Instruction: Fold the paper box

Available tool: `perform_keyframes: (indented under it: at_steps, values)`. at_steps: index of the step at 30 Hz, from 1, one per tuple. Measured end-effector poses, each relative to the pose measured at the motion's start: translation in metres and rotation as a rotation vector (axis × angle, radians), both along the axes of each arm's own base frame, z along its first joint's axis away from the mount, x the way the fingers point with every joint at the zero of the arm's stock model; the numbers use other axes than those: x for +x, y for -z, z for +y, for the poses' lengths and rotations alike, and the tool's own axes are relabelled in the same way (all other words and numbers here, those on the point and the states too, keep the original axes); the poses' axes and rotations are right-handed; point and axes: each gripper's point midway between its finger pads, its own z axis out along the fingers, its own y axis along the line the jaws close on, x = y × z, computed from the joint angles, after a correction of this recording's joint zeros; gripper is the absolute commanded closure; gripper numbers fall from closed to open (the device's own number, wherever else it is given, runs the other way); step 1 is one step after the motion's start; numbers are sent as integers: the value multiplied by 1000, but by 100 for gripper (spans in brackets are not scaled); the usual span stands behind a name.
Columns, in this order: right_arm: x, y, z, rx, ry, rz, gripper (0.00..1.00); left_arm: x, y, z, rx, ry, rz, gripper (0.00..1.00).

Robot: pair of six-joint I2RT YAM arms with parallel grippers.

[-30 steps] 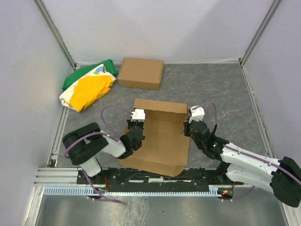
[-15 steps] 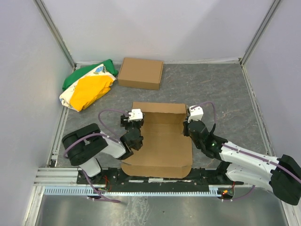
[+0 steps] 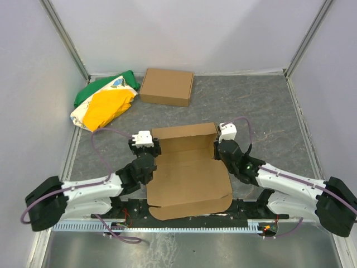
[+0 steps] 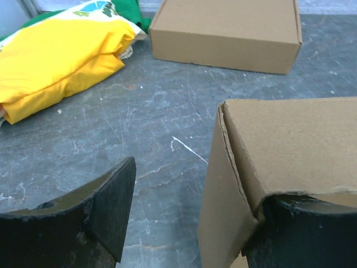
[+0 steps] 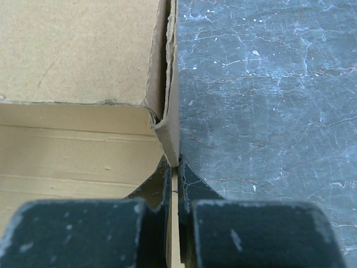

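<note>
The paper box (image 3: 189,173) lies open in the middle, its back wall and both side walls raised and its front flap flat toward the arm bases. My left gripper (image 3: 149,149) is open at the box's back left corner. In the left wrist view the box's left wall (image 4: 223,190) stands between the left gripper's (image 4: 198,184) fingers, close against the right one. My right gripper (image 3: 219,148) is shut on the paper box's right wall (image 5: 170,100). In the right wrist view the right gripper (image 5: 177,164) pinches that thin wall edge.
A ready-made brown cardboard box (image 3: 166,86) (image 4: 226,33) sits at the back. A green, yellow and white bag (image 3: 103,103) (image 4: 61,56) lies at the back left. White walls enclose the grey table, and a metal rail runs along the near edge.
My left gripper has opened and let go of the left wall, and its arm has swung out to the left. The box has shifted slightly and its back wall still stands.
</note>
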Motion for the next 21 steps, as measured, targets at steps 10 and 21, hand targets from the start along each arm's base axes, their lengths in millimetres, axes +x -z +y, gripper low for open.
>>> perform_keyframes:
  at_steps: [10,21]
  values:
    - [1,-9,14,-7,-31,23,98,-39,0,-1,-176,283,27,38]
    - [4,-21,17,-26,-34,26,98,-56,-4,10,-343,294,47,42]
